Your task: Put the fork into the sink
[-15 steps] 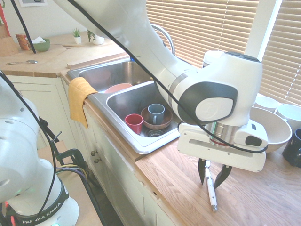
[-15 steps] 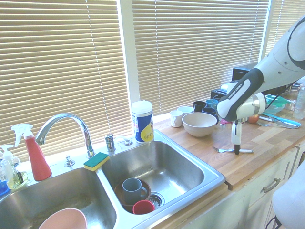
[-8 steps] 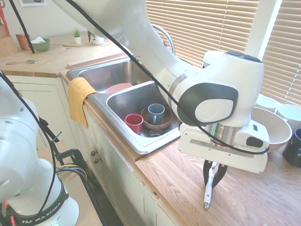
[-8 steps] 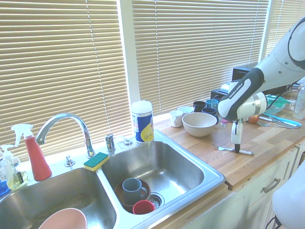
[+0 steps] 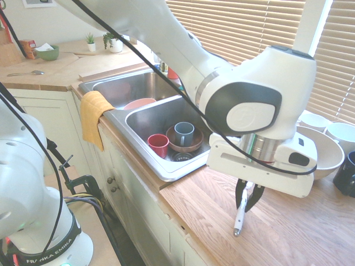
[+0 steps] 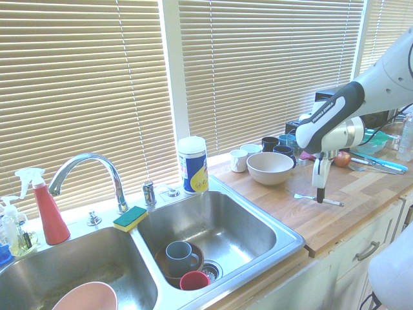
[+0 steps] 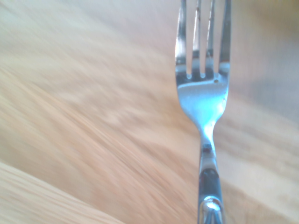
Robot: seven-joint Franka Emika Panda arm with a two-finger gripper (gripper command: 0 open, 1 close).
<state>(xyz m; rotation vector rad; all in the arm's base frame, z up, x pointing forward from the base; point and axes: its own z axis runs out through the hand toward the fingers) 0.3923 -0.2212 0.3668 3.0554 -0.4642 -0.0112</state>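
The end effector is closed on the fork, and its two dark fingers pinch it near the middle, close to where the metal neck meets the pale handle. In the second exterior view the fork is just over the wooden table or very near to its surface; I cannot tell exactly if some part of it is touching the wood. The sink is beside this table, and its nearer basin contains a red mug and a brown bowl with a blue mug standing in it. I judge that the grasp is finished, and the next step is to lift and to carry the fork over the rim. The fork should be light and stiff, so it will not bend and needs only moderate force. It is not fragile, but the metal and the smooth handle may be slippery, and a slim handle can turn between the fingers if one end weighs more. The present hold, near the balance point, seems a good place; a hold at the far end of the handle would let the tines hang down. It would be better to raise it well, so that the handle does not strike the rim or the mugs.
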